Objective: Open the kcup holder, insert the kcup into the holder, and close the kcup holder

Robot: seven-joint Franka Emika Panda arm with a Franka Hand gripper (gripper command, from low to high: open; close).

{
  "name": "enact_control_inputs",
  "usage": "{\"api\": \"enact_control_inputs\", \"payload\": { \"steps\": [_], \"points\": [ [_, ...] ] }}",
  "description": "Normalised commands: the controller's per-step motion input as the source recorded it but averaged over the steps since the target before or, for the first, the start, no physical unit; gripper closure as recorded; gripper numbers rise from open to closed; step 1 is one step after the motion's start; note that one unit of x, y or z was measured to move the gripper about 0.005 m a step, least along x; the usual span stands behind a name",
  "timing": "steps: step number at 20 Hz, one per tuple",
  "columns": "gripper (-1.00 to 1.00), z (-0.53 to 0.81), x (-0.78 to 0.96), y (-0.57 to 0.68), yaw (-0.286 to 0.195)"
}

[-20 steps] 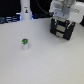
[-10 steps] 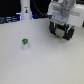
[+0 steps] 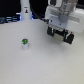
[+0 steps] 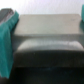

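The kcup (image 3: 24,44), a small whitish cup with a green top, stands alone on the white table at the exterior view's left. At the right, my gripper (image 3: 61,33) hangs from the white arm, right at the black kcup holder (image 3: 62,38), which it largely hides. In the wrist view the holder's dark boxy top and front (image 4: 47,42) fill the picture at close range. Two teal fingers show at the picture's edges, and nothing is held between the fingers. The gripper is far from the kcup.
A tall white bottle-shaped object (image 3: 24,10) with a dark mark stands at the back, behind the kcup. The white table (image 3: 40,62) stretches toward the front. Dark background lies beyond its far edge.
The gripper has moved slightly lower in the exterior view. The kcup has not moved.
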Motion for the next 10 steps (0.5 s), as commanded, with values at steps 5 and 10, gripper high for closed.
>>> {"api": "enact_control_inputs", "payload": {
  "steps": [5,10],
  "points": [
    [1.0,0.14,0.88,-0.2,-0.086],
    [-1.0,0.31,0.41,0.0,-0.104]
  ]
}}
